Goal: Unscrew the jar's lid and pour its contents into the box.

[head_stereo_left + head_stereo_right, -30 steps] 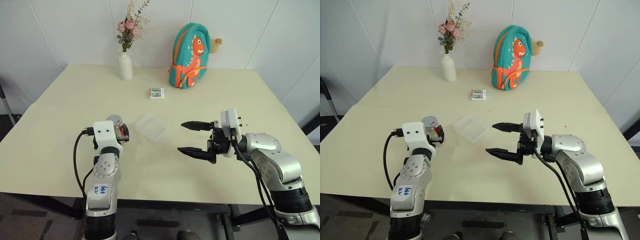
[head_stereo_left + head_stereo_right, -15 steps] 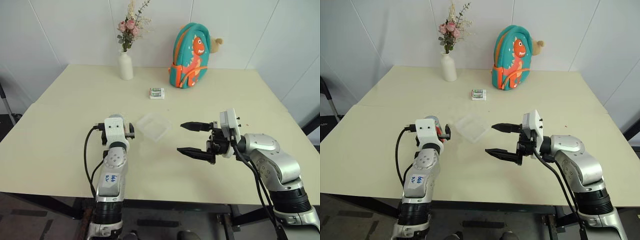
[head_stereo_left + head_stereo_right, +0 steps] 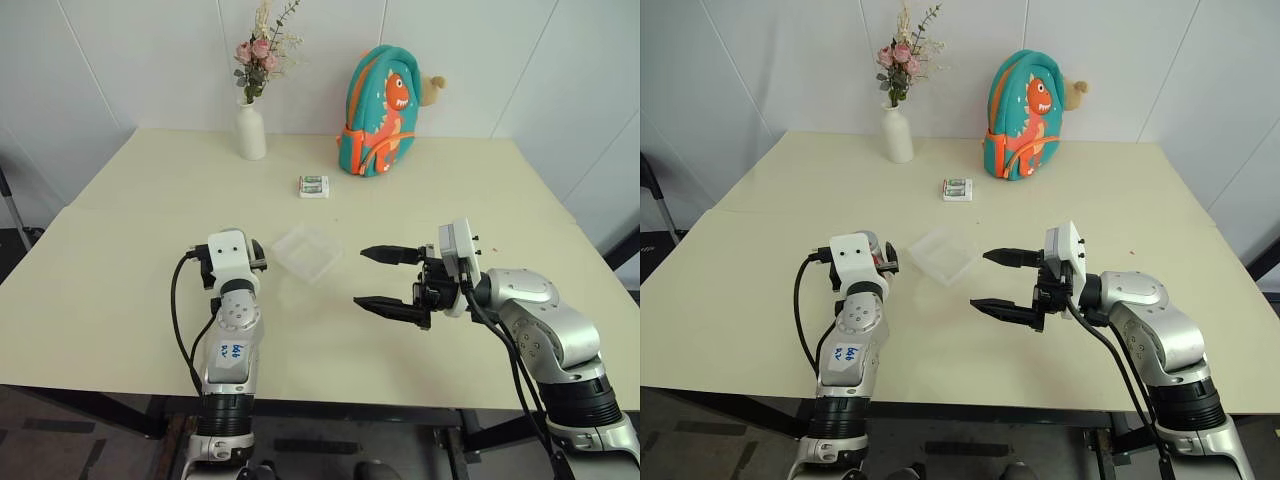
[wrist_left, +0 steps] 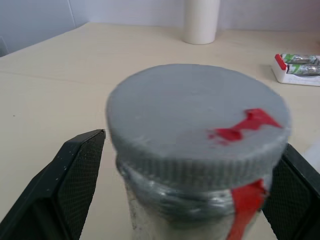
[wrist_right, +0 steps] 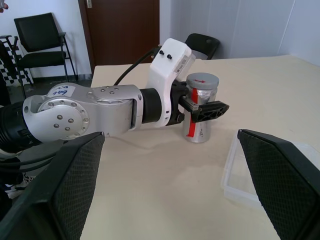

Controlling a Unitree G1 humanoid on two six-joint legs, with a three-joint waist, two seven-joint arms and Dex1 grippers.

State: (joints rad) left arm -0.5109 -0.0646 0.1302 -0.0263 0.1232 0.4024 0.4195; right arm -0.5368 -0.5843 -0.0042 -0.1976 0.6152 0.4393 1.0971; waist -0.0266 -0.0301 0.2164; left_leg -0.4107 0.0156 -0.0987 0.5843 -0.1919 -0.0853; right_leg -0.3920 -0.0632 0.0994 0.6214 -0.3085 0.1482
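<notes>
Pale table point(image 3: 120, 260) — white wall point(image 3: 150, 60), black chairs point(image 5: 42, 37)

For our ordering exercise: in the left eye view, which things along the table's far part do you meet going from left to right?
Flower vase → small white-and-green pack → dinosaur backpack.

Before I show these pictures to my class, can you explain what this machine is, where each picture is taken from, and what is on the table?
This is a humanoid robot with two arms, each ending in a two-fingered gripper. Two pictures come from cameras in its head, looking down over the table. The other two come from cameras on its wrists. On the table are a clear plastic box, a flower vase, a dinosaur backpack, a small white-and-green pack and a small jar with a grey lid. The left gripper is open, with a finger on each side of the standing jar. The right gripper is open and holds nothing.
</notes>
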